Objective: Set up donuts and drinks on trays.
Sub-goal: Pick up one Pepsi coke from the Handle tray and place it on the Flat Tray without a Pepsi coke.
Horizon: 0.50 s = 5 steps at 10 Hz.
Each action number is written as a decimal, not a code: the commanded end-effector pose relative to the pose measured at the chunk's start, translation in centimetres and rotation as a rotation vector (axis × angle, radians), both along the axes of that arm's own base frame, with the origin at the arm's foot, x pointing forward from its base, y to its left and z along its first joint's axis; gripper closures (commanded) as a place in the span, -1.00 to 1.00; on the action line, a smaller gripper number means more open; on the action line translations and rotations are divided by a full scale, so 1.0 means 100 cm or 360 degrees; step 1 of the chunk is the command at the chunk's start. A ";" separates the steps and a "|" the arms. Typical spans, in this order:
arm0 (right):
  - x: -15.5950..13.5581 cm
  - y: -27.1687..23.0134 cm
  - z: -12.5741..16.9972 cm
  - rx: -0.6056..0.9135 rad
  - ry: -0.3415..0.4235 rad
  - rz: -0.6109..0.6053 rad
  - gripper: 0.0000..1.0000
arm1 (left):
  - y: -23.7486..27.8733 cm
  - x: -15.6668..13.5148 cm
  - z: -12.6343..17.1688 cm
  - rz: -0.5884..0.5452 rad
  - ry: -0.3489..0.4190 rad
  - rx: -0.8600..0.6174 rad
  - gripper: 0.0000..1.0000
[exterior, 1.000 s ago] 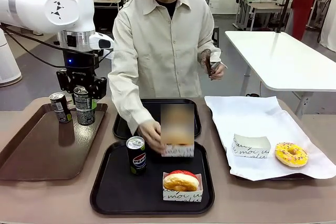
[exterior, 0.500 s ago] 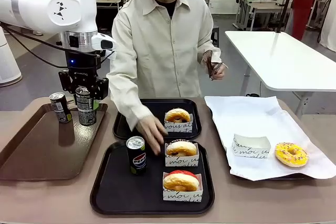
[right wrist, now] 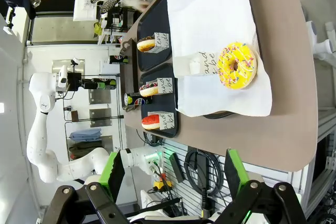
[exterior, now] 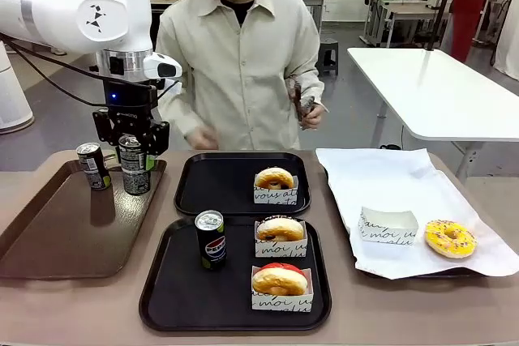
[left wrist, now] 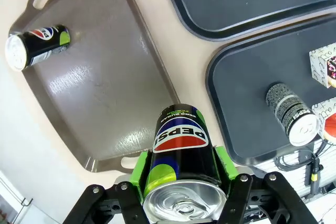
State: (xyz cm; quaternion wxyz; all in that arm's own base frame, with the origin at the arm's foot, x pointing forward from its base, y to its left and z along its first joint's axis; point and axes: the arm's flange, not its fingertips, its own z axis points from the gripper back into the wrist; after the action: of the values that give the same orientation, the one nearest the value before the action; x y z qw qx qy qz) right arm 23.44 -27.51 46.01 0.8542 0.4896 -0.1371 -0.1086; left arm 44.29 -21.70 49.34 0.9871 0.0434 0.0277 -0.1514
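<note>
Front view: left gripper [exterior: 135, 145] clamps an upright can [exterior: 135, 169] at the brown tray's [exterior: 49, 241] far right corner; a second can [exterior: 93, 166] stands just left of it. Near black tray [exterior: 162, 297] carries a third can [exterior: 211, 240] and two boxed donuts [exterior: 280, 237]; far black tray [exterior: 203, 192] carries one boxed donut [exterior: 275, 184]. Left wrist view: green pads [left wrist: 137, 167] press both sides of the upright can. Right wrist view: right gripper [right wrist: 174, 174] stands wide open, holding nothing.

Your left arm [exterior: 73, 2]: white, fat rounded shell, grey band, small black geometric logo [exterior: 97, 12], silver ring [exterior: 122, 61] at the wrist, blue light [exterior: 112, 96], thin black cable [exterior: 49, 79] running under it. Left gripper [exterior: 135, 160]: black, boxy, screws showing, green pads [left wrist: 138, 169]. Right gripper [right wrist: 173, 177]: same black, same green pads. Person facing you: cream collared shirt [exterior: 239, 54], long sleeves, dark top at the neck.
</note>
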 end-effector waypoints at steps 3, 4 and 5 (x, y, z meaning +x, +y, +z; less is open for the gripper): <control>0.001 -0.001 0.000 0.0025 -0.0027 0.0000 -1.00 | -0.033 0.035 0.004 0.0031 -0.0177 -0.0111 -0.20; 0.001 -0.001 0.000 0.0025 -0.0027 0.0000 -1.00 | -0.039 0.044 0.004 0.0055 -0.0206 -0.0150 -0.20; 0.001 -0.001 0.000 0.0025 -0.0027 0.0000 -1.00 | -0.043 0.049 0.005 0.0067 -0.0209 -0.0167 -0.20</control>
State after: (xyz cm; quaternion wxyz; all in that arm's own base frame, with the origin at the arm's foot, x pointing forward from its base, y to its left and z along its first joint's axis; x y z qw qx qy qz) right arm 23.43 -27.51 46.02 0.8542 0.4896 -0.1371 -0.1086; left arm 48.54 -25.36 49.47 0.9892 0.0069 -0.0364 -0.1420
